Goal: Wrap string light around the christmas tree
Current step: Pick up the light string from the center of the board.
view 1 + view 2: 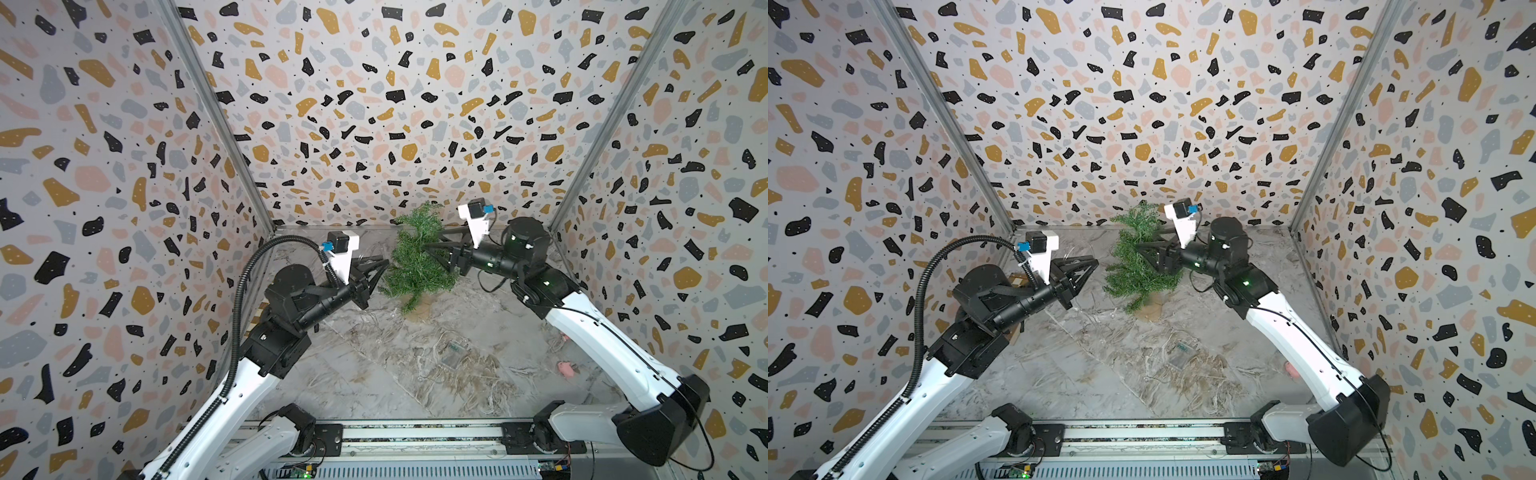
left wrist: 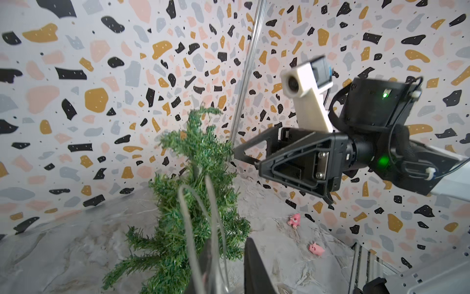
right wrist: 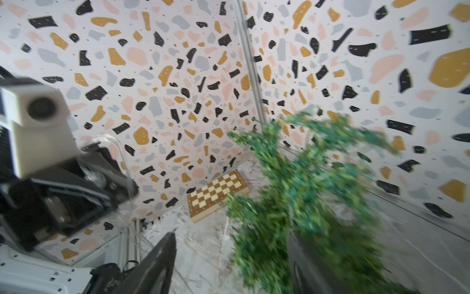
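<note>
The christmas tree [image 1: 411,257] [image 1: 1133,266] stands at the back middle of the table and leans over its tan disc base [image 1: 420,311]. My left gripper [image 1: 384,264] [image 2: 229,244] sits just left of the tree, shut on the string light [image 2: 185,216]. The pale wire loops up from the jaws in front of the branches [image 2: 193,157]. My right gripper [image 1: 432,243] [image 3: 231,267] is open at the tree's right side, with blurred branches [image 3: 292,203] between its wide-spread fingers. More pale wire trails over the table [image 1: 432,349].
A clear plastic box [image 1: 455,353] lies mid-table among the wire. Two pink pig figures [image 2: 294,219] [image 2: 316,248] sit near the right wall. A folded chessboard [image 3: 217,194] lies by the left wall behind the left arm. Patterned walls close three sides.
</note>
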